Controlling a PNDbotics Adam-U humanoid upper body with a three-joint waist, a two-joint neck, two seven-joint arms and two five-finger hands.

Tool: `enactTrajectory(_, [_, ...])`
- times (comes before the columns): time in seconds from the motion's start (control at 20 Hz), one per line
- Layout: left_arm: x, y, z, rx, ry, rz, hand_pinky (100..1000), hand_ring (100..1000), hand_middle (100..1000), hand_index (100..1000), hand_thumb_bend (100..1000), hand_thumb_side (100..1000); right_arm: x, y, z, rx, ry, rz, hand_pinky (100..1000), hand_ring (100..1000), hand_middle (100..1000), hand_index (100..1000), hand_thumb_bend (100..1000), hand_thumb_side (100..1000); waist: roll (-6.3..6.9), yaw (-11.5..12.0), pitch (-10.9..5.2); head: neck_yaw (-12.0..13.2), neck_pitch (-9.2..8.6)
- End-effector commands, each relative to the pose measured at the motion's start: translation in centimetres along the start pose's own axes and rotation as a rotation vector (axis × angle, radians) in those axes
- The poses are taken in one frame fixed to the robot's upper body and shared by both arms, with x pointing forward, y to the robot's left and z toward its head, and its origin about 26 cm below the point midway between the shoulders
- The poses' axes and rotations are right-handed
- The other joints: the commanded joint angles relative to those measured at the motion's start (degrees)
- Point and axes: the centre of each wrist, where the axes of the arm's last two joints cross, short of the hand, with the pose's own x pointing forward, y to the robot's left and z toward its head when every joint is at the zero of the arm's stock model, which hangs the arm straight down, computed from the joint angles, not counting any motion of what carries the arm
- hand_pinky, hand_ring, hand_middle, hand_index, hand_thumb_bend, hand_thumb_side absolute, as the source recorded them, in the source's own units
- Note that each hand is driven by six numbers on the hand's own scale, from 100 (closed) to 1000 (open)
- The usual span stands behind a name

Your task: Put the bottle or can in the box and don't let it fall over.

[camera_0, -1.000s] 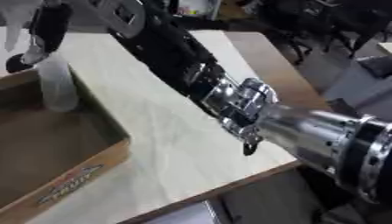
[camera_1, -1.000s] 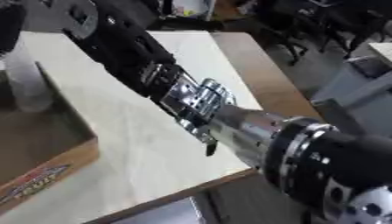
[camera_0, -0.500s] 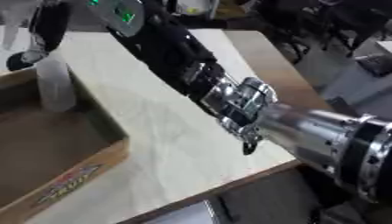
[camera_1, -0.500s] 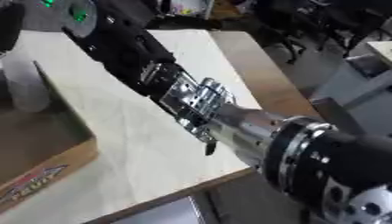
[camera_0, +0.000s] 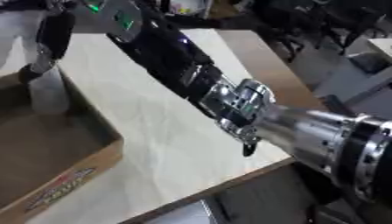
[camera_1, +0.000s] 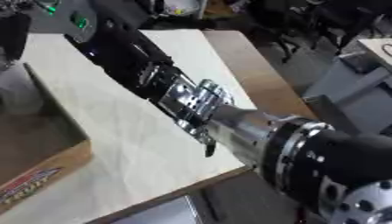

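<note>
Bottle (camera_0: 47,89) stands upright inside the cardboard box (camera_0: 73,175) near its far wall, with the right hand (camera_0: 52,41) wrapped around its top.

Matt black hand (camera_0: 47,41) above translucent plastic bottle (camera_0: 47,92); box (camera_0: 73,173) matt brown cardboard; worktop (camera_0: 165,131) smooth pale wood-grain; forearm (camera_0: 314,135) glossy metal.

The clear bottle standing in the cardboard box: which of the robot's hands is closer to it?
Right. The right hand is directly above the bottle, at its top; the left hand shows in neither view.
</note>
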Motion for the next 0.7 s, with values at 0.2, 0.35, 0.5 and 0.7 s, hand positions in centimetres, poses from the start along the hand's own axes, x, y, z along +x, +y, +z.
enactTrajectory(0.2, [0.6, 0.1, -0.2, -0.014, -0.016, -0.020, 702, 458, 884, 882, 263, 782, -0.1, -1.8, 2.3, 0.022, -0.029, 0.052, 1000, 1000, 1000, 1000, 466, 149, 0.65, -0.9, -0.69, 0.2, 0.30])
enactTrajectory(0.35, [0.6, 0.0, -0.2, -0.015, -0.017, -0.021, 701, 455, 884, 882, 262, 783, 0.0, -1.7, 2.6, 0.012, -0.045, 0.036, 1000, 1000, 1000, 1000, 445, 147, 0.70, -1.3, -0.33, 0.6, 0.30])
enactTrajectory(0.5, [0.5, -0.1, -0.2, -0.018, -0.018, -0.022, 699, 451, 884, 882, 261, 785, 0.1, -1.6, 2.3, 0.005, -0.060, 0.015, 1000, 1000, 1000, 1000, 425, 136, 0.77, -1.4, 0.09, 0.6, 0.30])
enactTrajectory(0.7, [0.4, -0.1, -0.1, -0.020, -0.018, -0.027, 697, 442, 885, 883, 260, 788, -0.3, -1.9, 2.2, -0.019, -0.049, -0.014, 1000, 1000, 1000, 1000, 413, 101, 0.95, -1.5, 0.58, 0.7, 0.30])
